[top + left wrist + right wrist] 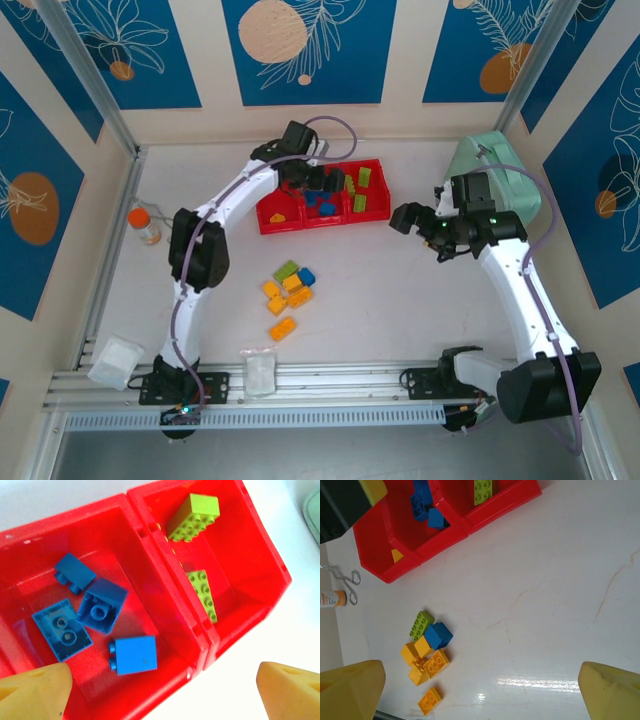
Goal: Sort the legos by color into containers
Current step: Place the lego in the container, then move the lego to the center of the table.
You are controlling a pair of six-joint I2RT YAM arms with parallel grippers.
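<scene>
The containers are three joined red bins [300, 222]. My left gripper [318, 183] hangs open over the middle bin [125, 520], its yellow fingertips [32, 690] wide apart with nothing between them. Several blue legos [133, 654] lie in that bin. Three lime green legos [194, 517] lie in the right bin, and an orange piece [278, 215] in the left bin. A loose pile of legos [285, 290] sits mid-table: several orange-yellow [436, 662], one green [421, 624], one blue [438, 635]. My right gripper [422, 212] is open and empty, right of the bins and above the table.
An orange-capped bottle [147, 226] stands at the left. A mint-green case [495, 175] lies behind the right arm. Two clear bags [117, 360] [260, 372] rest by the near rail. Scissors [350, 582] lie beside the bottle.
</scene>
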